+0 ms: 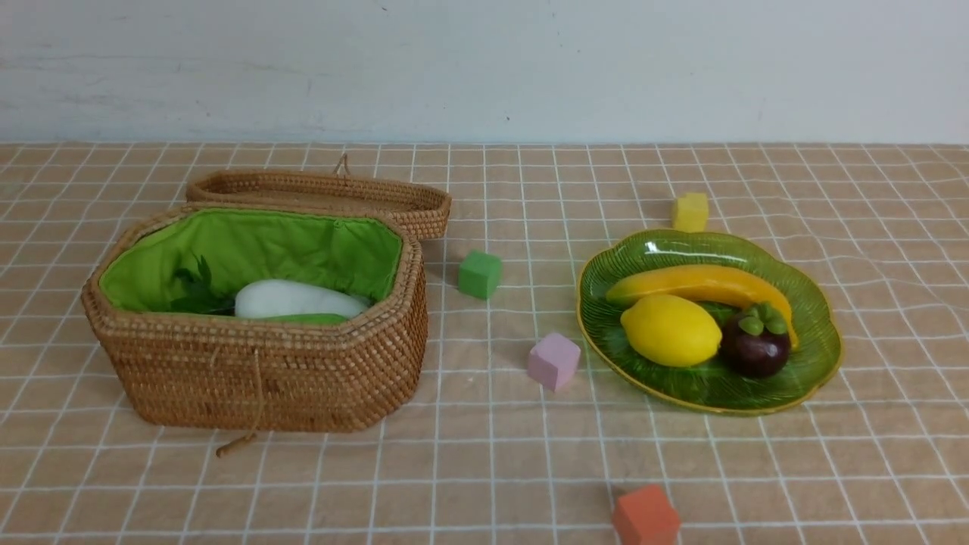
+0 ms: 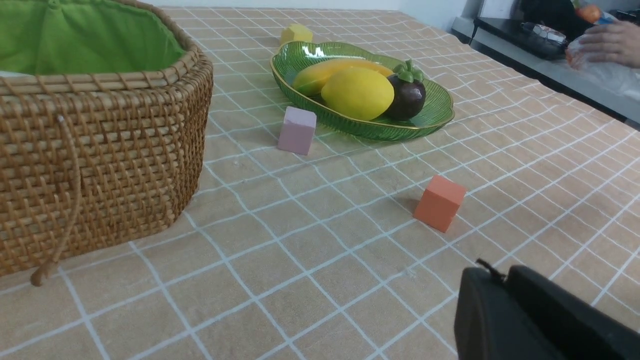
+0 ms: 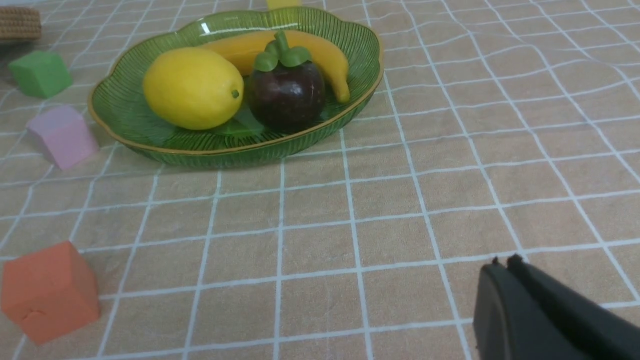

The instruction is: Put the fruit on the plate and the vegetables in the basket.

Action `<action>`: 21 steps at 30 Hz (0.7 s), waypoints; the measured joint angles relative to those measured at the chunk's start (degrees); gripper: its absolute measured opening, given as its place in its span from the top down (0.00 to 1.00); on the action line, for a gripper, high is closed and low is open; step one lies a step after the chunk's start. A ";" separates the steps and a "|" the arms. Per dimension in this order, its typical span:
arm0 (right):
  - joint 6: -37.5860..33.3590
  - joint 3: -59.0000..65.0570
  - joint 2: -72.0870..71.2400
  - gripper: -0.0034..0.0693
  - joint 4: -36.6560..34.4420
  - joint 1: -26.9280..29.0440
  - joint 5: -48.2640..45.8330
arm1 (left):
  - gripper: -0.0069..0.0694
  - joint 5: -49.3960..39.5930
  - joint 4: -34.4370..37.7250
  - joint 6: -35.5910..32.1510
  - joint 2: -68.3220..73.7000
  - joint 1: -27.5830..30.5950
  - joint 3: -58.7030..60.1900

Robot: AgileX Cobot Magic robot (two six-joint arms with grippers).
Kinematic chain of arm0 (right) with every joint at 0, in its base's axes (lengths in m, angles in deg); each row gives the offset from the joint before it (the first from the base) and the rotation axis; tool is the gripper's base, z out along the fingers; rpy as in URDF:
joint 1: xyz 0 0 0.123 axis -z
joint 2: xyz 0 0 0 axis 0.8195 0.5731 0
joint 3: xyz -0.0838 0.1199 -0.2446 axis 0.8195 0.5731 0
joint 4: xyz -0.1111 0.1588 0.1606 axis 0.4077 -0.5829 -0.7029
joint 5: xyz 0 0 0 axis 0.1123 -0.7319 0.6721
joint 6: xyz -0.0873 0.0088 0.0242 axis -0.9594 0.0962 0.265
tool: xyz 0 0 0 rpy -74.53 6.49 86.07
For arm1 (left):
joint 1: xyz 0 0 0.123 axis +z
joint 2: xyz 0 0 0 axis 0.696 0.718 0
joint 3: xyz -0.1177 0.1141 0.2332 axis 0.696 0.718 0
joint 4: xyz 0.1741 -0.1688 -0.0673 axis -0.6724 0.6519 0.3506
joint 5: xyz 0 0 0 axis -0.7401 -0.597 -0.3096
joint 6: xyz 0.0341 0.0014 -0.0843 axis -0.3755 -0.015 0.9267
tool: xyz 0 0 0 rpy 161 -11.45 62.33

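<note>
The basket [image 1: 257,363] showed coarse brown wicker, lined in matt green cloth [image 1: 250,250]. At three o'clock from it, the plate [image 1: 817,356] gleamed as ribbed translucent green glass. The lemon [image 1: 670,330] looked matt and finely pebbled, the mangosteen [image 1: 753,350] glossy. The tablecloth [image 1: 484,469] was soft, slightly wrinkled fabric; the orange cube [image 1: 645,518] dull foam.

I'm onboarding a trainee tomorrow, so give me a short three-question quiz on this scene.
1. True or false: the lemon lies on the plate.
2. Which cube is nearest the robot in the front view: A green, B pink, C orange?
3. Fill in: the white radish lies in the ___.

Key: 1 true; 2 C; 3 basket.
</note>
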 joint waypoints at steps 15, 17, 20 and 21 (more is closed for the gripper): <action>0.00 0.00 0.00 0.95 0.00 0.00 0.00 | 0.83 0.14 0.05 0.00 0.00 0.28 0.35; 0.00 0.00 0.00 0.95 0.05 0.00 0.00 | 0.83 0.43 0.05 -0.39 -0.19 2.18 0.63; 0.00 0.00 0.00 0.95 0.05 0.00 -0.05 | 0.87 2.43 2.87 -1.24 -1.98 11.05 0.85; 0.00 0.00 -0.01 0.95 0.05 0.00 -0.05 | 0.90 3.10 4.12 -1.38 -2.92 14.89 1.02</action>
